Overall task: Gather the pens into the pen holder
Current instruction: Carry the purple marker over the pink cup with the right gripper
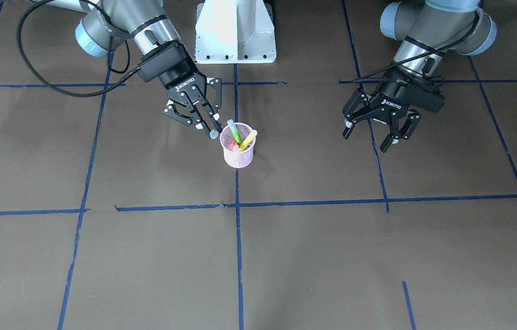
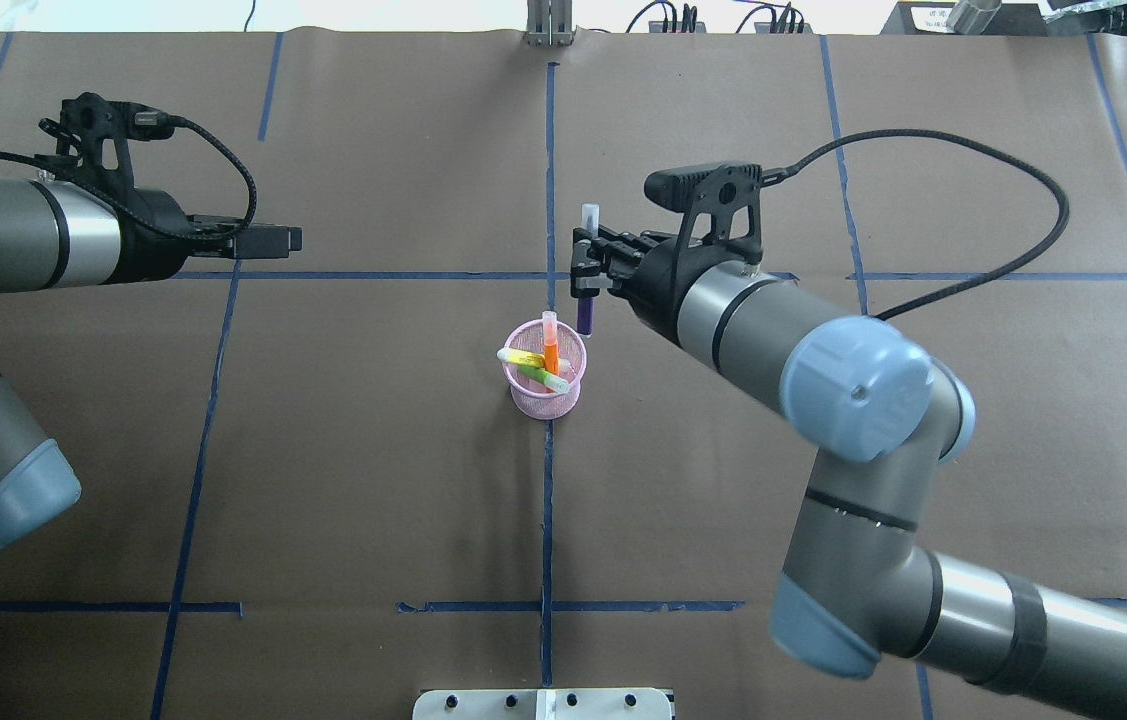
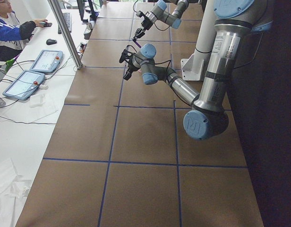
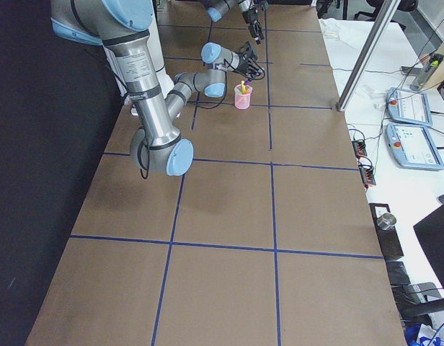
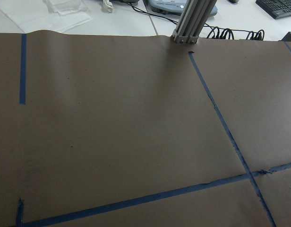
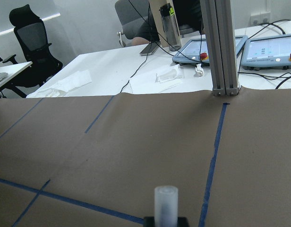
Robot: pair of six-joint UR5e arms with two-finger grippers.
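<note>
Pinching the purple pen [image 2: 585, 318] at a slant, the right gripper [image 2: 585, 272] hangs above the holder [image 2: 543, 402], just toward the table's right end, while the left gripper [image 1: 375, 137] waits spread, farther off.

Apparently paper-covered table [image 1: 331, 256] under pen holder [image 1: 238, 155]

Four pens [image 2: 551, 352], one pen holder [image 2: 541, 403]

Pink wire-mesh pen holder [image 1: 238, 156], translucent-capped plastic pens [image 1: 247, 139], matt brown paper table cover [image 1: 313, 261]
</note>
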